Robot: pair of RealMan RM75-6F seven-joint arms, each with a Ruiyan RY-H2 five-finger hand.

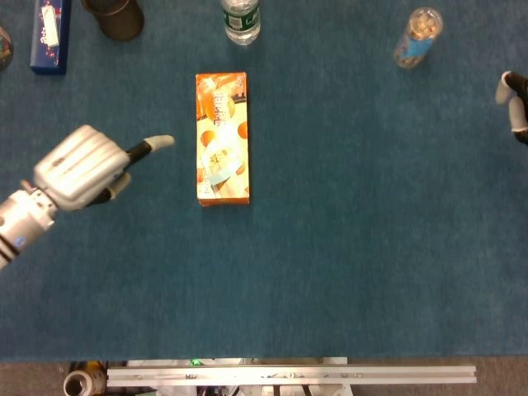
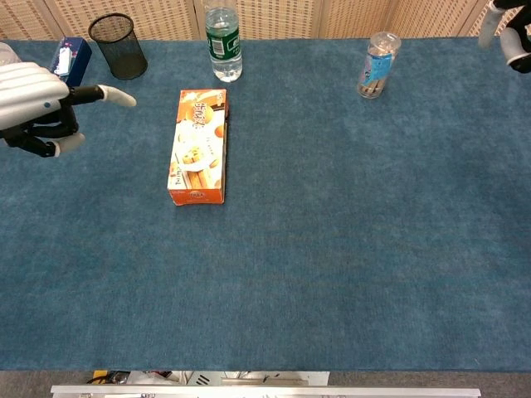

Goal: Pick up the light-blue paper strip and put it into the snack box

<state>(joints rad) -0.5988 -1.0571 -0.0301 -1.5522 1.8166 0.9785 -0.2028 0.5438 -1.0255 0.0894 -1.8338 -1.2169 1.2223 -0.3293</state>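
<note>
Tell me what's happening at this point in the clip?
Nothing is being held. The left hand hovers to the left of the orange snack box, one finger pointing toward it, not touching. The right hand sits at the far right edge, mostly out of frame. No light-blue paper strip can be made out anywhere on the table.

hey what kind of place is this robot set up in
Probably a lab or test bench, not a home. A table covered in blue cloth holds staged props: an orange snack box, a water bottle, a black mesh cup. An aluminium rail edges the front.
</note>
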